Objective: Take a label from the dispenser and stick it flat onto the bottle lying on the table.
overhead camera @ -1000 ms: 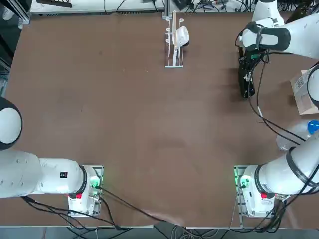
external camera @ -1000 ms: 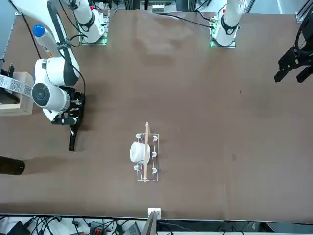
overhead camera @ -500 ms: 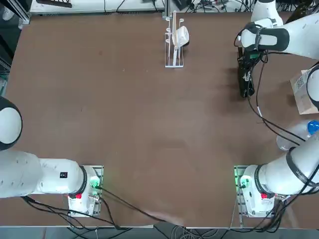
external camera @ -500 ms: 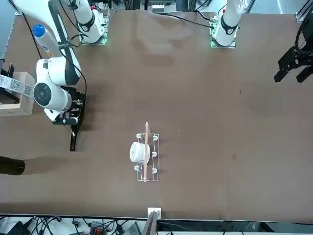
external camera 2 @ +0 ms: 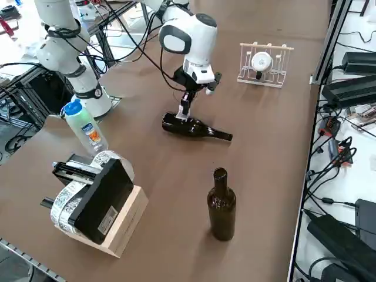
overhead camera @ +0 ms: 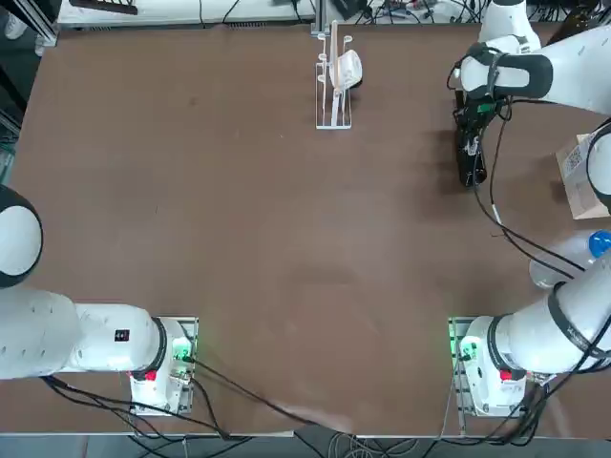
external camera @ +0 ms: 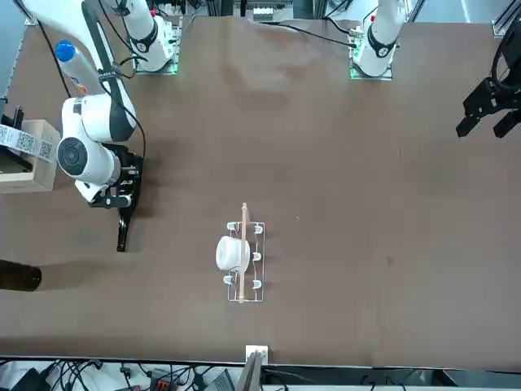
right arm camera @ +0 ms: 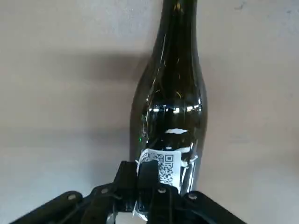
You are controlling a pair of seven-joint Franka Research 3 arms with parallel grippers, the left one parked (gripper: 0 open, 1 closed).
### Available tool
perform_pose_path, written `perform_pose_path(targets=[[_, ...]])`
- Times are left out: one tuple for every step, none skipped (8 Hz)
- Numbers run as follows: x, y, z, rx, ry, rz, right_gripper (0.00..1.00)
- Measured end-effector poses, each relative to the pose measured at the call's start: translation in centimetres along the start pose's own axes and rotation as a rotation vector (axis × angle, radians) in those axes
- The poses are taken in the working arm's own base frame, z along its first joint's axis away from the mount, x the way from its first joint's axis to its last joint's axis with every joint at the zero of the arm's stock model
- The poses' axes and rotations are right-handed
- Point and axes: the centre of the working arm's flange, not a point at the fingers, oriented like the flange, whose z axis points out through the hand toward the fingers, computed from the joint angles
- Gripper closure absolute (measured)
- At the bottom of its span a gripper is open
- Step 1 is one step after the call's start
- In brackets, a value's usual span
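In the top view, the slim near-black glass bottle (overhead camera: 472, 175) lay on the brown table (overhead camera: 286, 248) below the white-and-grey right arm (overhead camera: 554, 78), partly covered by it. A white wire rack (overhead camera: 334, 119) with a white roll (overhead camera: 347, 70) was near the far edge

In the front view, the lying bottle's narrow neck pointed away from the arm bases. The pale wooden box (external camera: 34, 181) with the dispenser was near the arm

In the right side view, the black two-finger right gripper (external camera 2: 184, 111) pointed down onto the body of the lying bottle. A brown-black glass bottle (external camera 2: 221, 208) stood upright well apart from it. The black label dispenser (external camera 2: 104, 201), carrying a strip of printed labels (external camera 2: 66, 205), sat on the wooden box, near a clear plastic bottle with a blue cap (external camera 2: 86, 128)

In the right wrist view, the right gripper was closed, its two black fingers together over the bottle's body. The small white rectangular label with dark code marks (right arm camera: 172, 164) was on the dark glass at the fingertips, partly hidden by them; whether its covered part lay flat could not be told
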Motion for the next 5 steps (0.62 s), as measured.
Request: perform_pose_path(targets=[[0.0, 0.0, 0.0, 0.0, 0.0, 0.0, 0.96], [0.0, 0.0, 0.0, 0.0, 0.0, 0.0, 0.96], [0.01, 0.0, -0.03, 0.0, 0.001, 0.0, 0.96], [0.04, 0.0, -0.08, 0.0, 0.001, 0.0, 0.96], [0.05, 0.0, -0.11, 0.0, 0.002, 0.001, 0.96]])
